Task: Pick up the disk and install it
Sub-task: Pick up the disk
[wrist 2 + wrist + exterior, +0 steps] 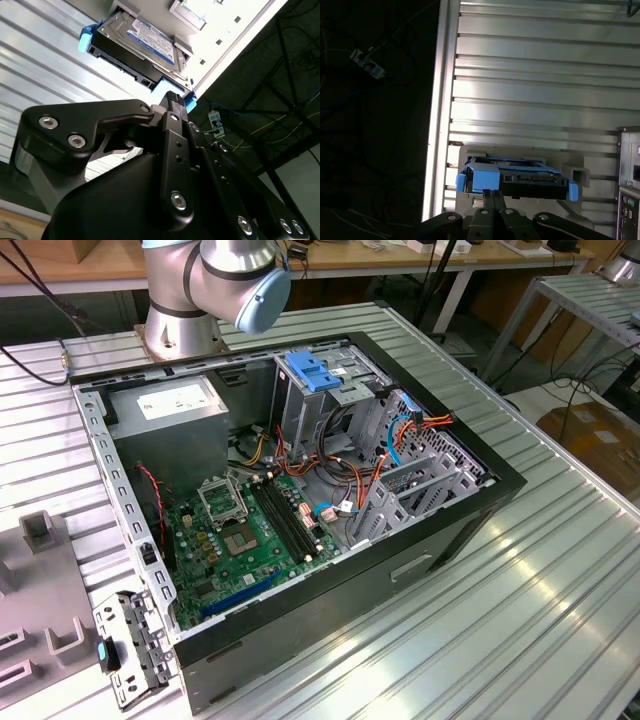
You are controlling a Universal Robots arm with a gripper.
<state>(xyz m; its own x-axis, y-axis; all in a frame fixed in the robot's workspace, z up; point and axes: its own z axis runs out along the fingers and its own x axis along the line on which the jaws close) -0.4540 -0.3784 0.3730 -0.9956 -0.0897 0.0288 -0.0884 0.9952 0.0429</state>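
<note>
In the first wrist view the disk [520,176] stands on edge in a grey holder [530,151] near the ribbed bench's [545,75] edge. The end effector [493,194] hovers just beside its blue rail, fingers pressed together, pinching nothing. In the exterior view an open computer case [330,600] sits mid-bench.

Open room above ribbed table [540,570] at exterior view's right of computer case [300,630]. Crowded inside case: cables [330,465] strung between drive cage [300,410] and motherboard [240,540], grey power supply [165,405] in corner near robot base [175,330]. In first wrist view, disk [520,177] upper edge unobstructed in grey holder [520,151]; table edge and rear panel [630,175] near.
</note>
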